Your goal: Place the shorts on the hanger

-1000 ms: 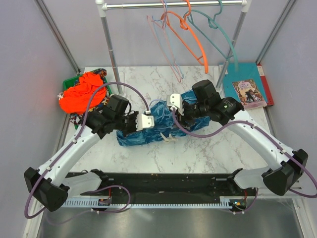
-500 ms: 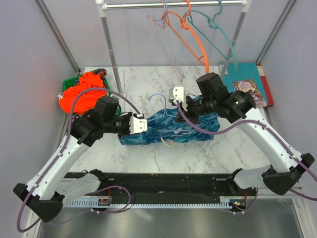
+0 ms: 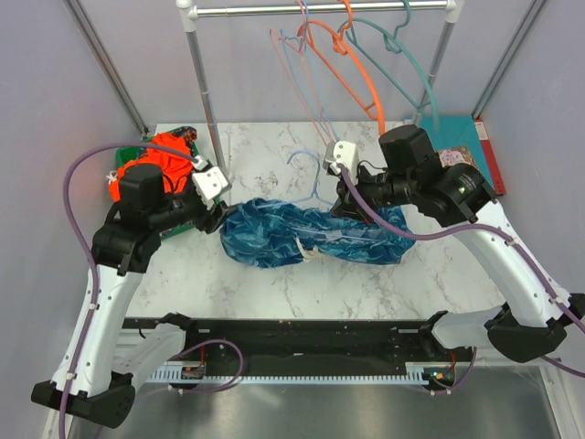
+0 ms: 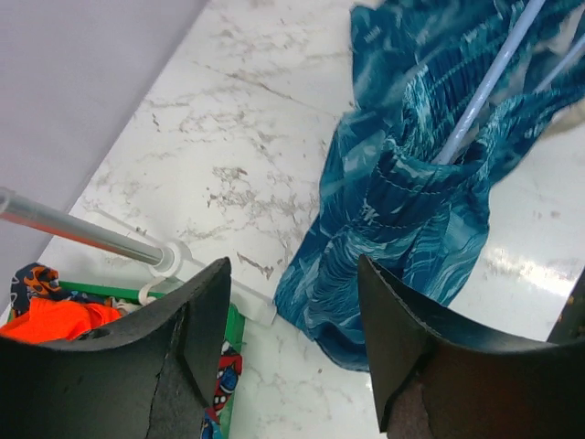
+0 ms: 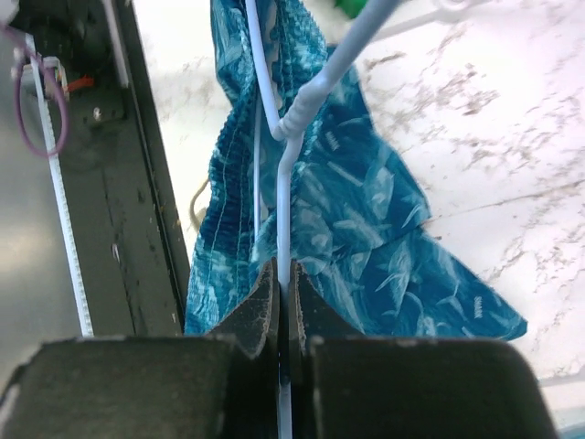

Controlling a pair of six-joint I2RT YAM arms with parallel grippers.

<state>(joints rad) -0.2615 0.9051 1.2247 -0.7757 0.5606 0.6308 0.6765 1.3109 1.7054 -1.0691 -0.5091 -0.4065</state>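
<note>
Spare hangers (image 3: 352, 73) dangle from the rack rail (image 3: 320, 9) at the back. An orange garment (image 3: 151, 169) is heaped at the left, and a book (image 3: 457, 169) lies at the right. White marbled bench (image 3: 274, 283), with grey walls around it. The shorts (image 3: 292, 233) sprawl mid-bench with the pale blue hanger (image 5: 283, 192) threaded into them, its hook poking up behind. The right gripper (image 5: 281, 274) is pinched tight on the hanger's wire. The left gripper (image 4: 292, 270) gapes wide, holding nothing, just beside the shorts' left end.
</note>
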